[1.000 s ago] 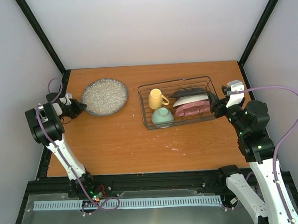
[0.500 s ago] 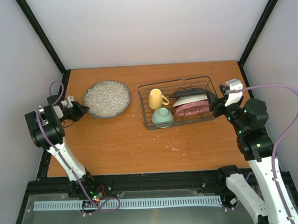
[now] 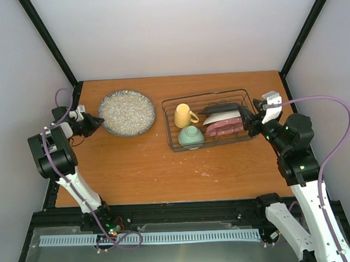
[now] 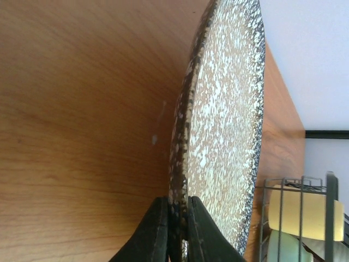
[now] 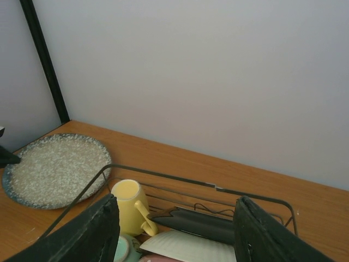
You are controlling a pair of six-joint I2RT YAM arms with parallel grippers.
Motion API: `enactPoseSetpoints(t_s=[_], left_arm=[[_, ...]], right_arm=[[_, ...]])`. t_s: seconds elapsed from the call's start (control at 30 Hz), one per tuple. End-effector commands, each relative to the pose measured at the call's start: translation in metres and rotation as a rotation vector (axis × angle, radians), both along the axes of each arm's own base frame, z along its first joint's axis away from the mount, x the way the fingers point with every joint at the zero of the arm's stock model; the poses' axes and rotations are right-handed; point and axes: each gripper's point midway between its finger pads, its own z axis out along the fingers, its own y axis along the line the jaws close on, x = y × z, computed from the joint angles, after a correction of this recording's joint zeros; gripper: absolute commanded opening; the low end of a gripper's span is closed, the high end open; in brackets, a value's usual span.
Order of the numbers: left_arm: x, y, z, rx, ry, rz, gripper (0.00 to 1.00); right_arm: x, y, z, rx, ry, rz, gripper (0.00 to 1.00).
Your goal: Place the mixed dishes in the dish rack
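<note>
In the left gripper (image 4: 178, 218), the plate (image 3: 127, 112) edged rightward.

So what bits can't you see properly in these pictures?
Top view: the plates in the dish rack overlap and look tiny, so their patterns are unclear.
Left wrist view: the bottom edge cuts off the speckled plate, and only the fingertips of the left hand show.
Right wrist view: the mint bowl is mostly hidden behind a finger of the right hand and the bottom edge.
</note>
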Motion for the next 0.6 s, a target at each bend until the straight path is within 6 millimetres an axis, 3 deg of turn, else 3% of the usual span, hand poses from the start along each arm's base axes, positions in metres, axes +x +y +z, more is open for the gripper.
enactPoseSetpoints(t_s=[0.0,0.2,0.3,0.57], left_arm=[[0.013,-0.024,0.109,-0.135,-0.357,-0.193,0.00],[0.004,-0.028,0.119,-0.218,-0.422,-0.277,0.01],[-0.003,-0.032,0.132,-0.243,-0.456,-0.305,0.01],[-0.013,-0.035,0.200,-0.193,-0.574,-0.348,0.01]], right_arm=[[-0.001,0.009,0.007,0.022,-0.013,0.059,0.57],[0.001,0.023,0.005,0.053,0.020,0.142,0.57],[0.004,0.034,0.001,0.080,0.059,0.206,0.67],[0.024,0.068,-0.024,0.193,0.239,0.385,0.69]])
